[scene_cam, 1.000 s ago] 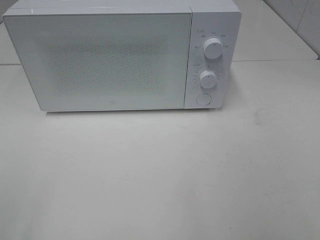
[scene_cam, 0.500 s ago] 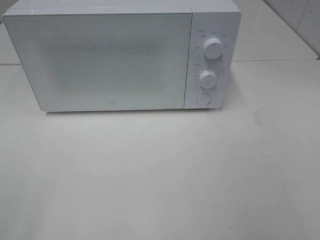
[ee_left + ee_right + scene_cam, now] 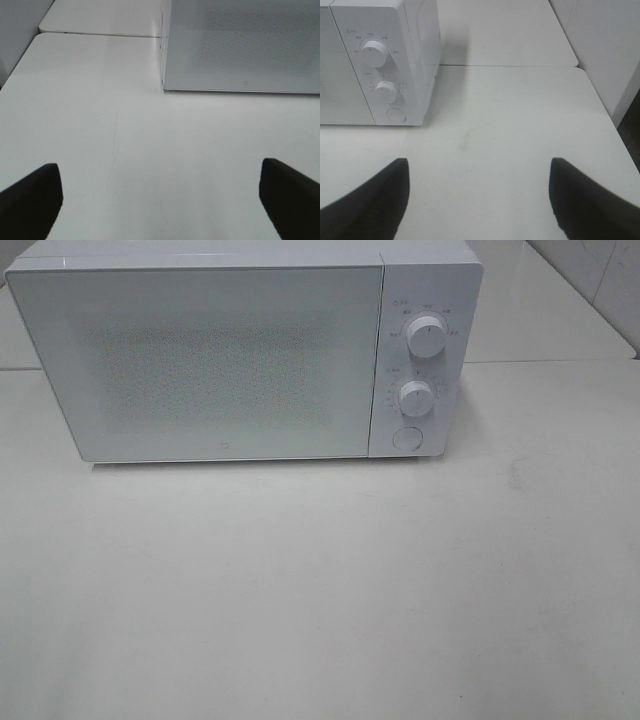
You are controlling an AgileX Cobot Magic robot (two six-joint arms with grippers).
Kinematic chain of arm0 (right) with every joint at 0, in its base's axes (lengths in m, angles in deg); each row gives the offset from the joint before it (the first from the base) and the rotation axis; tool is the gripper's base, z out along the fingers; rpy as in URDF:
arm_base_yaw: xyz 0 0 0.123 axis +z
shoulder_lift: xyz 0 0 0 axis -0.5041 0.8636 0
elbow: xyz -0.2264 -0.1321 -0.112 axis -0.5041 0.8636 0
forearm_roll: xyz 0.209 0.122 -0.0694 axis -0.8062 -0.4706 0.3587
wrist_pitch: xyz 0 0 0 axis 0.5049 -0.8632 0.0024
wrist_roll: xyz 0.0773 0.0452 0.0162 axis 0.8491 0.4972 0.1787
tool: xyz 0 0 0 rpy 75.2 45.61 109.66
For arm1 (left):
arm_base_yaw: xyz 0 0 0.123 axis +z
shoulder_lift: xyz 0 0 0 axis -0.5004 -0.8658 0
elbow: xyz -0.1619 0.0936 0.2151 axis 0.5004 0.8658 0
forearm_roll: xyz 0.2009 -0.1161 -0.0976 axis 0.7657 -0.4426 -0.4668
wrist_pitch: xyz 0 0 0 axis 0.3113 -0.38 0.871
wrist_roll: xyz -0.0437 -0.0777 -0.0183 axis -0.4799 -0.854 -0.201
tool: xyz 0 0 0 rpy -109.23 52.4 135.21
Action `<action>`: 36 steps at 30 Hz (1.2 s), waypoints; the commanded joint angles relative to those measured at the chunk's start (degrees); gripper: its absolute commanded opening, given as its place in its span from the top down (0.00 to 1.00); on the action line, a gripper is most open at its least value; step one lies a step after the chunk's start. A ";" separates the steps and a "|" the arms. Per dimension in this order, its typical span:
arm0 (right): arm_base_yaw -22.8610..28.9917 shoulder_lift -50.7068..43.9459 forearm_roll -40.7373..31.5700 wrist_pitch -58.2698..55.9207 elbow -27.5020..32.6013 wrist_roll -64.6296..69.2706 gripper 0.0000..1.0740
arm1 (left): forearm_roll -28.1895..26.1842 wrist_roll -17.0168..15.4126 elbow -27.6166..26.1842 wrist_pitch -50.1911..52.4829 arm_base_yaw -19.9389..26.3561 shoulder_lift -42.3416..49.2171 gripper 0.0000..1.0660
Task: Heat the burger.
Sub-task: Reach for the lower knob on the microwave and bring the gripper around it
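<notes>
Burger: not visible in any view, location can't be told. Microwave [image 3: 240,350] at back edge of counter [image 3: 320,590], door [image 3: 210,365] shut; speckled window opaque, interior hidden. Upper knob [image 3: 427,338], lower knob [image 3: 415,398], round button [image 3: 406,437] on panel twd right edge.

Left gripper [image 3: 159,165]: spread wide, nothing held, nr left edge. Right gripper [image 3: 478,161]: spread wide, nothing held, nr right edge.

Ext. view: no grippers in frame, microwave top cut off. Left wrist view: door corner only, no knobs.
</notes>
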 commanded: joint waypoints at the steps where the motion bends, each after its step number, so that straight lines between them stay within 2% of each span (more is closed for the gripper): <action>1: -0.17 1.72 -0.29 2.86 0.17 0.57 0.31 | -0.29 -0.06 0.17 0.17 0.11 1.49 0.05; 8: -0.17 7.91 -1.66 9.05 0.17 0.40 0.28 | -0.29 -0.06 0.17 0.17 0.11 1.49 0.05; 23: -0.17 21.08 -1.83 22.86 0.17 0.80 0.29 | -0.29 -0.06 0.17 0.17 0.11 1.49 0.05; 27: -0.17 26.59 -1.09 30.94 1.66 0.86 0.29 | -0.29 -0.06 0.17 0.17 0.11 1.49 0.05; 28: -0.17 28.42 -1.20 36.96 4.07 0.86 0.29 | -0.29 -0.06 0.17 0.11 0.11 1.49 0.05; 32: -0.17 31.46 -1.66 44.92 7.33 0.86 0.29 | -0.29 -0.06 0.17 0.11 0.11 1.49 0.05; 33: -0.17 33.63 -3.04 50.65 9.17 0.52 0.29 | -0.29 -0.06 0.17 0.11 0.11 1.49 0.05; 35: -0.17 34.95 -3.32 53.51 10.03 0.00 0.29 | -0.29 -0.06 0.17 0.11 0.11 1.49 0.05; 36: -0.17 37.64 -4.98 58.50 11.34 -1.49 0.29 | -0.29 -0.06 0.17 0.11 0.11 1.49 0.05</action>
